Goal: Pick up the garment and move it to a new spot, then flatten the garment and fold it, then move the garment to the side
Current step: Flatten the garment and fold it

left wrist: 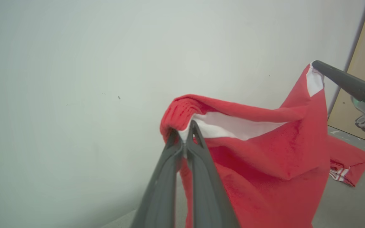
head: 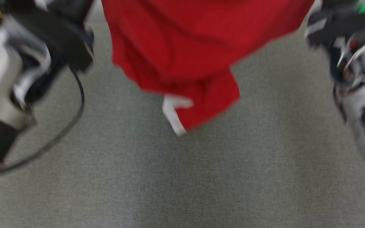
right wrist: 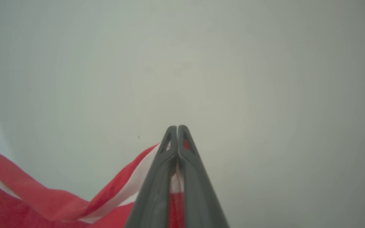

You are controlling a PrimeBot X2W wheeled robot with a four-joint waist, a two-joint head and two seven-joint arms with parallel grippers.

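- Head view: the red shirt [head: 185, 47] is hanging in the air over the grey cloth-covered table [head: 182, 177], sagging toward a low, white-edged corner [head: 173, 114]. The whole picture is smearing, so I judge the robot is moving quickly. A swinging shirt is risking a twisted landing, with creases that flattening would then have to undo. A black cable [head: 80, 95] is looping off the left arm close to the cloth, and a loose fold could be snagging on it.
- Left wrist view: the left end effector [left wrist: 184, 129] is clenching a bunched red edge beside the white band [left wrist: 233, 126], taking only a small bite at its very tips. A sharp tug could be pulling that bunch free. Farther off, the right end effector [left wrist: 318, 66] is pinching a white corner, held higher. The top edge between the two is drooping rather than stretching, so lowering now is likely laying down doubled cloth. A separate folded red garment with white stripes is lying on the table behind the shirt.
- Right wrist view: the right end effector [right wrist: 177, 128] is clamping tight on the shirt, red and white showing through the finger openings. Spreading the arms to tension the cloth could be stripping this thin hem out.
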